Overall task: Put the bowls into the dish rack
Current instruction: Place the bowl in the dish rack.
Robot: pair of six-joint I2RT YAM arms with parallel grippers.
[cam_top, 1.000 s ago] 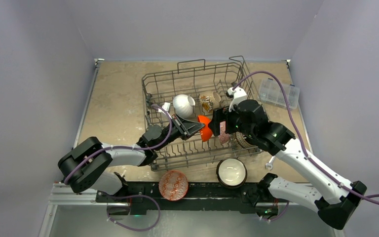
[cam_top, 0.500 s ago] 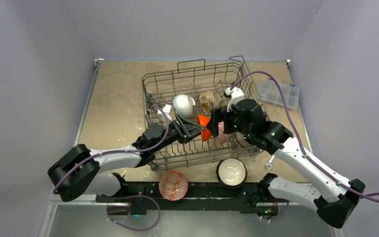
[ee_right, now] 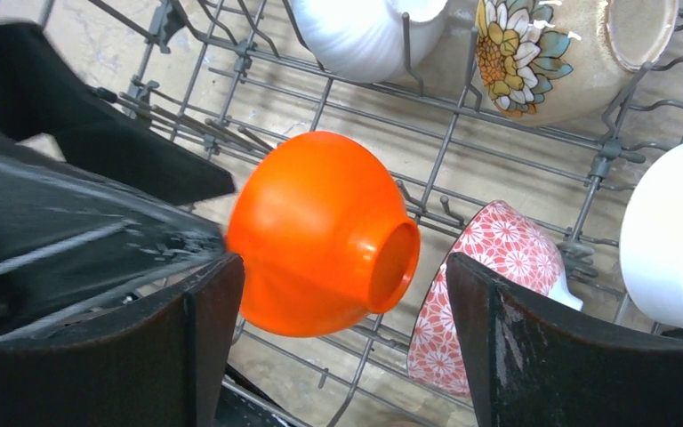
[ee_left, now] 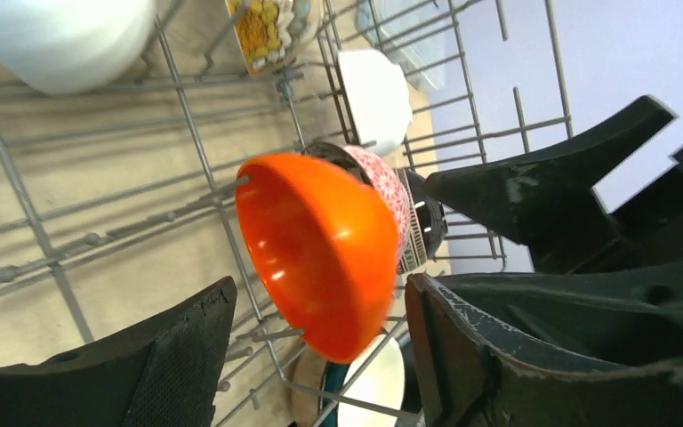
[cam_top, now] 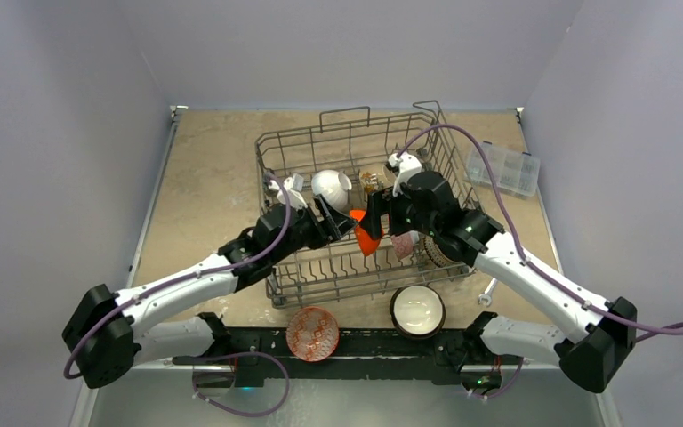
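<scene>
The orange bowl (cam_top: 363, 238) (ee_left: 320, 249) (ee_right: 320, 236) lies on its side on the tines of the dish rack (cam_top: 293, 133), its foot pointing right. My left gripper (cam_top: 341, 221) (ee_left: 320, 356) is open, with a finger on each side of the bowl and a gap at both. My right gripper (cam_top: 376, 221) (ee_right: 347, 347) is open too, straddling the same bowl from the other side. In the rack also stand a white bowl (cam_top: 331, 189), a flowered bowl (ee_right: 542, 62), a red-patterned bowl (ee_right: 489, 294) and another white bowl (ee_right: 676, 240).
On the table in front of the rack sit a red-patterned bowl (cam_top: 312, 333) and a dark bowl with a cream inside (cam_top: 417, 310). A clear plastic box (cam_top: 502, 167) lies right of the rack. The two grippers stand very close together over the rack.
My left gripper has opened and let go of the orange bowl, and its arm has drawn back to the left. My right gripper has moved left over the bowl, its jaws narrowing a little.
</scene>
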